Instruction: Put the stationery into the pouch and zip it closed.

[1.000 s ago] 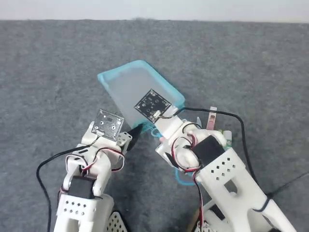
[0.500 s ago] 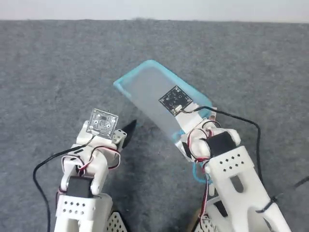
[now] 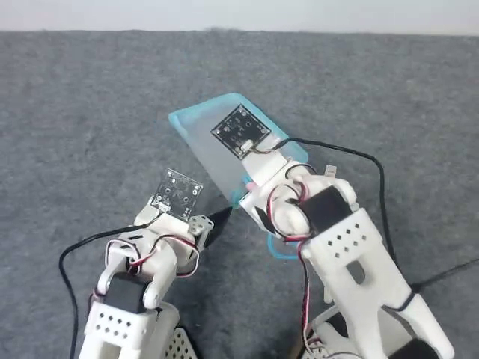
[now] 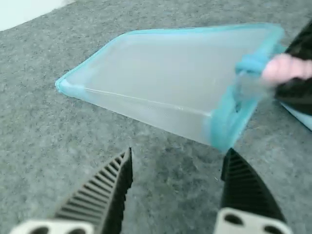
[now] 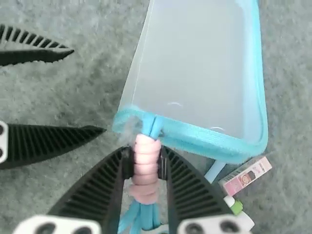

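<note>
My left gripper hangs spread, with the pouch at its 1 o'clock on the grey mat. My right gripper pinches the pink pull tab. I judge I'm working the zip. Next, the left should pin the near corner. At least 3 stationery pieces lie outside beside the zip end, crowded by my right arm.

High view: fixed above the counter's near edge, behind both arms, looking down toward the far edge.
Left wrist view: low and close behind the left gripper, facing the pouch.
Right wrist view: steeply down over the right gripper, very near the pouch.
Shared: the pouch, in all three.
</note>
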